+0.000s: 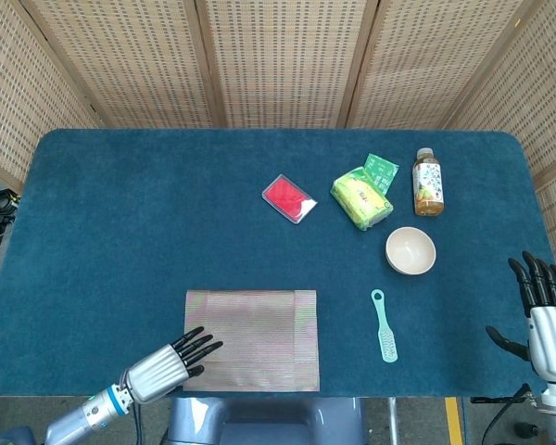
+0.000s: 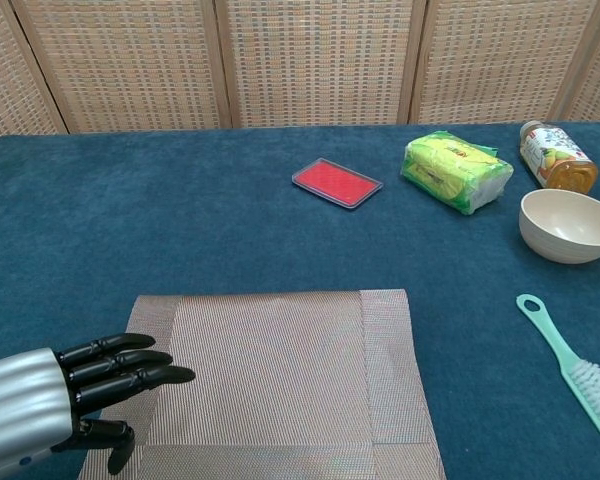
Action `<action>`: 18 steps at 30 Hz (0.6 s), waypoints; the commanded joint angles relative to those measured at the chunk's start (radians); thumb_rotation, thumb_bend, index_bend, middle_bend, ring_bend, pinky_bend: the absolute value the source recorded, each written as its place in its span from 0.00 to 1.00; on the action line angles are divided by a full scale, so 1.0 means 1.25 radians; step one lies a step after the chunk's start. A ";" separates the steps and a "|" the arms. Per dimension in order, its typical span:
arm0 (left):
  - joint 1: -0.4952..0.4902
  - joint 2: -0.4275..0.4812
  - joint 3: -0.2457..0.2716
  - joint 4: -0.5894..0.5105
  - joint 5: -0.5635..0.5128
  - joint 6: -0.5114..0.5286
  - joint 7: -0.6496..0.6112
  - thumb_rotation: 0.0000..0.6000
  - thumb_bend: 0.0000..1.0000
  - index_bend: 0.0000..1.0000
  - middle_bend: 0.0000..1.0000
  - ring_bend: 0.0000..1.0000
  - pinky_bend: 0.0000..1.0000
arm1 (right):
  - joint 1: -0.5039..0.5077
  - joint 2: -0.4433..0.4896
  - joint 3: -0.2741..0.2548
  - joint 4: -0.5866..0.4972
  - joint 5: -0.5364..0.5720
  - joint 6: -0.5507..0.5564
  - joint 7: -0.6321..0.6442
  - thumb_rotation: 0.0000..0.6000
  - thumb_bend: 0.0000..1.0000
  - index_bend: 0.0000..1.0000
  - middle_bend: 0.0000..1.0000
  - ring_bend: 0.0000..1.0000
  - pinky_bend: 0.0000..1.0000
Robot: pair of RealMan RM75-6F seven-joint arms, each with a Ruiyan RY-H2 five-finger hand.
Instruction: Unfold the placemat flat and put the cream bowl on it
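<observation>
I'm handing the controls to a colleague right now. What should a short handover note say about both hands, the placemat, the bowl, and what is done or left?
Left hand: holding nothing, fingers extended over the near left corner of the placemat; contact cannot be told.
Right hand: open, holding nothing, at the table's right edge, away from everything.
Placemat: still folded, at the near edge of the table.
Cream bowl: upright on the cloth to the right, near the bottle, apart from the placemat. The green brush lies between them.
Done: nothing yet.
Left: unfold the placemat flat, then set the bowl on it.
</observation>
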 commanded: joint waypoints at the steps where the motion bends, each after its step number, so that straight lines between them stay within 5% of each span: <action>1: -0.004 -0.001 0.002 -0.004 -0.005 -0.002 0.000 1.00 0.28 0.47 0.00 0.00 0.00 | 0.000 0.001 0.001 0.000 0.002 0.000 0.002 1.00 0.00 0.00 0.00 0.00 0.00; 18: -0.020 -0.016 0.010 0.001 -0.035 -0.018 0.015 1.00 0.36 0.49 0.00 0.00 0.00 | -0.001 0.004 0.000 -0.001 0.001 0.001 0.007 1.00 0.00 0.00 0.00 0.00 0.00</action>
